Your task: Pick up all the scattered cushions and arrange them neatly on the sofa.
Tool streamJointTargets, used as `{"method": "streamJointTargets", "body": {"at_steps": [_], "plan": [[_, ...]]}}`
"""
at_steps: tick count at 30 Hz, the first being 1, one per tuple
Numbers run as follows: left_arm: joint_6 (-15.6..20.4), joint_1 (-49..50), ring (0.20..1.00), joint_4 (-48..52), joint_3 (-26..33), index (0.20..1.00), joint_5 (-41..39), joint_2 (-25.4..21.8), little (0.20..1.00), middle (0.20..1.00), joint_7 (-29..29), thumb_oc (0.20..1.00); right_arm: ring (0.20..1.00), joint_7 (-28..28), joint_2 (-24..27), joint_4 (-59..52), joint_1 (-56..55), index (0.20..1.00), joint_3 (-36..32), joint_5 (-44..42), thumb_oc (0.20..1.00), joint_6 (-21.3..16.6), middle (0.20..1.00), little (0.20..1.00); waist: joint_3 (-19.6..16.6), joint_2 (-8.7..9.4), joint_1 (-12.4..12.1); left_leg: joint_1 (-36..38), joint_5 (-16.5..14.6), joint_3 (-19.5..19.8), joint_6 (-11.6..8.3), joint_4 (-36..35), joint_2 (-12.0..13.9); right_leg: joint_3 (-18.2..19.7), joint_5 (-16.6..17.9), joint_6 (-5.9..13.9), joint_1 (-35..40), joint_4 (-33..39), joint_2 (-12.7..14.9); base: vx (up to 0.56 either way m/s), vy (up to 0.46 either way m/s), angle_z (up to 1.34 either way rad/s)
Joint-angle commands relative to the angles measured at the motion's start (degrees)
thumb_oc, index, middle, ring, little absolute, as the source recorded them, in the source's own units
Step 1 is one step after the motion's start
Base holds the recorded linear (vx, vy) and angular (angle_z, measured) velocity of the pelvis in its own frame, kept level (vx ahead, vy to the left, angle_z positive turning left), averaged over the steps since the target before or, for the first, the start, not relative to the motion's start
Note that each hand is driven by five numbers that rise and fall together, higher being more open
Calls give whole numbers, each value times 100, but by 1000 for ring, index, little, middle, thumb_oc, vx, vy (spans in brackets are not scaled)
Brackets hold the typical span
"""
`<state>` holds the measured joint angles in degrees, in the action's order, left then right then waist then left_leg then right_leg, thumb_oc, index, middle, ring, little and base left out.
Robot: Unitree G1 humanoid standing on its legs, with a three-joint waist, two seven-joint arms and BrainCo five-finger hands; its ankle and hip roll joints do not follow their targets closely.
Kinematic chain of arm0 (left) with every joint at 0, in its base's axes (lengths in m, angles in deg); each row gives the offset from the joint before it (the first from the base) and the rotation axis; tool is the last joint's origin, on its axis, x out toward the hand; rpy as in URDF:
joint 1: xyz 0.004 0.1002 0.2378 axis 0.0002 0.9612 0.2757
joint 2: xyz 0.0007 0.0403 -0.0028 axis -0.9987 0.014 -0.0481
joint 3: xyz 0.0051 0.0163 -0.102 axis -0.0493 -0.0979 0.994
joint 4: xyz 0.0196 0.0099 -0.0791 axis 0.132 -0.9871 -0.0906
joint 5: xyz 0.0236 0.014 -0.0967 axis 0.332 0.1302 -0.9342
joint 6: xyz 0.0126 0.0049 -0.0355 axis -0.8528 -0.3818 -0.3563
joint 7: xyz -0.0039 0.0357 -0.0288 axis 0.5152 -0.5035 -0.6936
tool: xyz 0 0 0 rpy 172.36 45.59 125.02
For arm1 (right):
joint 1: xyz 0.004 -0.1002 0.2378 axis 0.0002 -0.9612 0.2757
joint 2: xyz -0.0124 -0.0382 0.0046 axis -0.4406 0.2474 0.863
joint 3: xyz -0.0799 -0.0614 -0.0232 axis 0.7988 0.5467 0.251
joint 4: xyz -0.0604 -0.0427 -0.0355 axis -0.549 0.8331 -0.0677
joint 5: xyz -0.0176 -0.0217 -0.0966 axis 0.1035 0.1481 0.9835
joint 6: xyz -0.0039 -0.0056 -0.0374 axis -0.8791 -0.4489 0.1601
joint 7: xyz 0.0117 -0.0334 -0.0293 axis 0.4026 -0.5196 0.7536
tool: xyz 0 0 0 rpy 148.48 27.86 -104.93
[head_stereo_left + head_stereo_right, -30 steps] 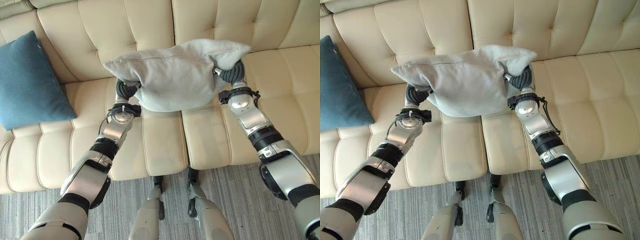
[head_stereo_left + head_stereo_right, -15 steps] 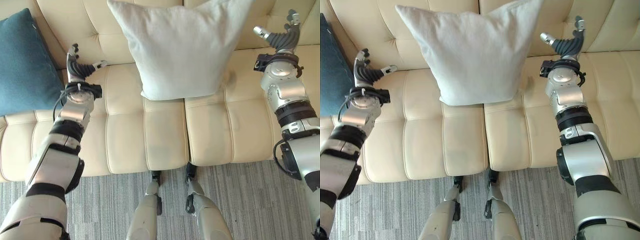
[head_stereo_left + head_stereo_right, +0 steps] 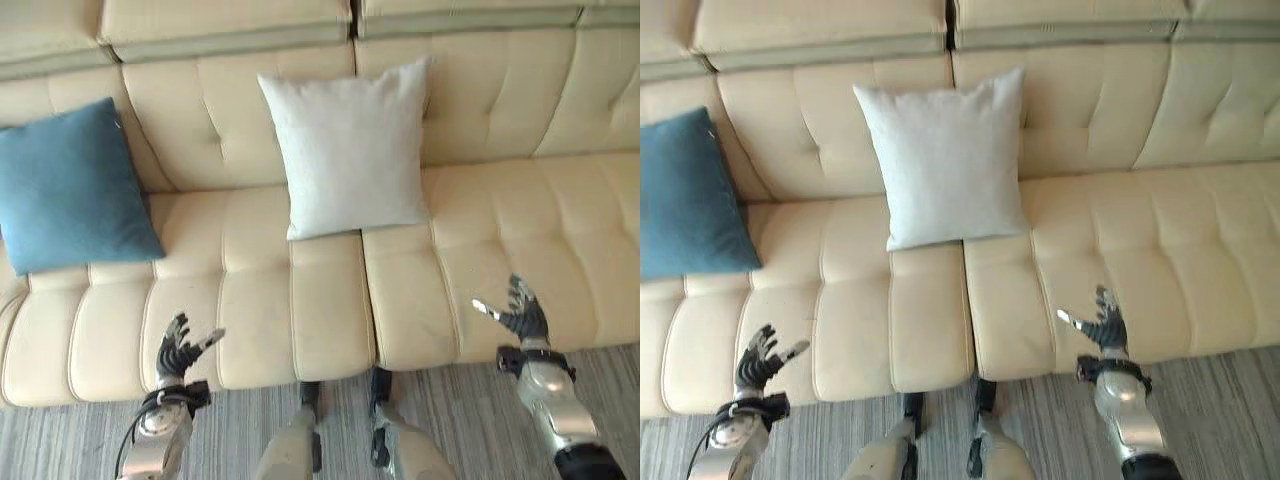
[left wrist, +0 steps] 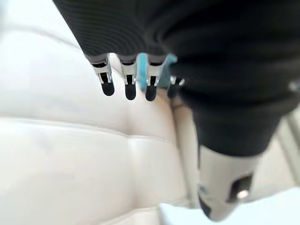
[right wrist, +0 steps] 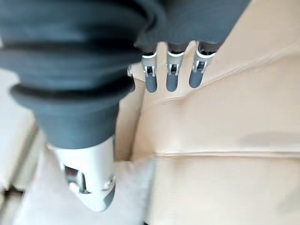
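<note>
While the cream sofa [image 3: 300,320] takes up most of the head views, the light grey cushion [image 3: 352,148] sits upright in the upper middle of the frame, leaning on the backrest with its bottom edge on the seat, right over the seam between the two middle seat pads. Over at the left edge there's a blue cushion [image 3: 72,187] too, also propped against the backrest, tilted a bit, well apart from the grey one.

Both arms are down low near the front of the seat. Left robot hand [image 3: 180,348] is at the lower left of the frame, fingers spread and relaxed, thumb sticking out, holding nothing. Right robot hand [image 3: 517,311] is at the lower right, same deal: fingers apart, nothing in it, hovering by the front edge of the right seat pad. Wrist views back that up, straight fingers [image 4: 127,84] with sofa leather and parts of the cushions past them.

Grey striped carpet [image 3: 470,420] runs along the bottom.
</note>
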<state>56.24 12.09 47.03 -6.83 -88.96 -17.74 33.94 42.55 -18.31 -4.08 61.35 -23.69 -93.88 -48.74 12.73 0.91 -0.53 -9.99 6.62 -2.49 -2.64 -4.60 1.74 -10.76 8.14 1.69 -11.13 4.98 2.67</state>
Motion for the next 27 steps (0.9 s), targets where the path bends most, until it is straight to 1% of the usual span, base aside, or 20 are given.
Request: {"method": "streamJointTargets", "body": {"at_steps": [1, 2, 5, 7, 10, 11, 12, 13, 15, 16, 17, 18, 20, 21, 22, 24, 26, 27], "plan": [[-45, -185, 1000, -424, -71, 1000, 678, -245, 1000, 1000, -427, 1000, 1000, -401, 203, 225, 162, 1000, -102, 689, 1000, -128, 1000, 1000, -514, 71, -35, 368, -564, 75, -173, -40, -7, 5, -562, 776, 538, -174, 516, -6, 181, -8], [-87, 45, 1000, -725, -97, 1000, 838, -211, 1000, 1000, -595, 1000, 1000, -506, 156, 566, -26, 1000, -103, 805, 1000, -119, 1000, 1000, -598, 54, 1, 528, -609, 11, -116, -40, -38, 15, -554, 802, 645, -194, 565, -9, 106, -19], [-119, 206, 1000, -964, -90, 1000, 999, -179, 1000, 1000, -706, 1000, 1000, -584, 167, 754, -205, 1000, -74, 1010, 1000, -105, 1000, 1000, -632, 70, 34, 676, -665, -80, -56, -36, -71, 83, -510, 842, 706, -224, 604, -53, 142, -14], [-104, 322, 1000, -1035, -74, 1000, 1104, -162, 1000, 1000, -691, 1000, 1000, -618, 134, 964, -272, 1000, -28, 1062, 1000, -110, 1000, 1000, -615, 103, 52, 732, -697, -199, -11, -20, -109, 205, -369, 905, 615, -248, 640, -165, 153, -12], [-79, 320, 1000, -1159, 60, 1000, 1090, -130, 1000, 1000, -568, 1000, 1000, -622, 83, 1148, -200, 1000, 61, 1053, 1000, -46, 1000, 1000, -578, 146, 21, 709, -691, -360, 54, -40, -156, 376, -45, 1092, 359, -269, 697, -264, 86, -55], [-69, 202, 1000, -1155, 88, 1000, 985, -179, 1000, 1000, -476, 1000, 1000, -567, 26, 1110, -126, 1000, 148, 1025, 1000, -47, 1000, 1000, -464, 142, -24, 618, -592, -399, 87, -40, -96, 402, -73, 1091, 117, -655, 689, -377, 5, -80], [-62, 123, 1000, -1167, 100, 1000, 959, -212, 1000, 1000, -410, 1000, 1000, -555, -7, 1116, -90, 1000, 201, 980, 1000, -58, 1000, 1000, -411, 116, -47, 554, -520, -408, 114, -32, -50, 384, -257, 1025, 101, -944, 654, -307, -15, -77], [-61, 118, 1000, -1169, 100, 1000, 958, -212, 1000, 1000, -410, 1000, 1000, -555, -7, 1118, -86, 1000, 202, 979, 1000, -59, 1000, 1000, -403, 120, -47, 558, -522, -409, 113, -31, -53, 388, -279, 1025, 91, -977, 659, -207, -9, -43], [-54, 40, 1000, -1144, 95, 1000, 960, -269, 1000, 1000, -346, 1000, 1000, -540, -24, 1182, -44, 1000, 300, 947, 1000, -92, 1000, 1000, -366, 63, -122, 421, -394, -417, 144, -6, 25, 322, -721, 872, 209, -1582, 567, -248, -40, -15], [-46, 31, 1000, -1121, 81, 1000, 998, -300, 1000, 1000, -325, 1000, 1000, -552, -30, 1151, -63, 1000, 332, 938, 1000, -107, 1000, 1000, -394, 41, -144, 365, -344, -422, 144, -6, 42, 322, -851, 830, 281, -1835, 514, -250, -79, -4], [-64, 49, 1000, -1117, 52, 1000, 1071, -329, 1000, 1000, -314, 1000, 1000, -547, -54, 1176, -86, 1000, 335, 920, 1000, -124, 1000, 1000, -413, 66, -176, 318, -328, -438, 136, 3, 20, 326, -945, 822, 444, -1934, 488, -270, -209, 3], [-51, -6, 1000, -1098, -56, 1000, 1167, -302, 1000, 1000, -285, 1000, 1000, -598, -76, 1064, -71, 1000, 432, 903, 1000, -107, 1000, 1000, -446, 145, -301, 136, -176, -422, 34, 18, 4, 296, -1283, 682, 810, -1457, 325, -186, -184, 3], [-50, -9, 1000, -1100, -58, 1000, 1167, -304, 1000, 1000, -284, 1000, 1000, -598, -78, 1065, -71, 1000, 431, 903, 1000, -107, 1000, 1000, -440, 149, -294, 143, -176, -414, 32, 19, 0, 286, -1281, 680, 830, -1439, 327, -126, -166, 1], [-56, -87, 1000, -1148, -141, 1000, 1175, -228, 1000, 1000, -278, 1000, 1000, -548, -71, 1032, -85, 1000, 428, 812, 1000, -122, 1000, 1000, -455, 198, -313, -152, 35, -369, -137, 138, 19, 307, -1407, 520, 998, -956, 162, -225, -243, -6], [-43, -162, 1000, -1198, -206, 1000, 1172, -159, 1000, 1000, -252, 1000, 1000, -525, -38, 1035, -37, 1000, 446, 782, 1000, -115, 1000, 1000, -410, 172, -303, -336, 166, -373, -270, 236, 46, 325, -1361, 468, 983, -782, 72, -314, -304, 18], [-35, -263, 1000, -1219, -297, 1000, 1128, -36, 1000, 1000, -247, 1000, 1000, -468, 41, 979, 11, 1000, 431, 722, 1000, -115, 1000, 1000, -312, 104, -291, -555, 321, -374, -432, 366, 71, 258, -1280, 417, 970, -551, -33, -255, -135, 72], [-42, -306, 1000, -1213, -369, 1000, 1126, 59, 1000, 1000, -275, 1000, 1000, -448, 65, 1038, 100, 1000, 420, 671, 1000, -74, 1000, 1000, -250, 72, -250, -646, 240, -174, -412, 485, -26, 192, -1196, 403, 905, -517, -17, -223, -67, 53], [-49, -286, 1000, -1208, -370, 1000, 1144, 76, 1000, 1000, -298, 1000, 1000, -464, 65, 1068, 103, 1000, 406, 659, 1000, -56, 1000, 1000, -275, 76, -225, -603, 150, -105, -352, 494, -54, 172, -1152, 408, 870, -497, 2, -175, -54, -3]]}}
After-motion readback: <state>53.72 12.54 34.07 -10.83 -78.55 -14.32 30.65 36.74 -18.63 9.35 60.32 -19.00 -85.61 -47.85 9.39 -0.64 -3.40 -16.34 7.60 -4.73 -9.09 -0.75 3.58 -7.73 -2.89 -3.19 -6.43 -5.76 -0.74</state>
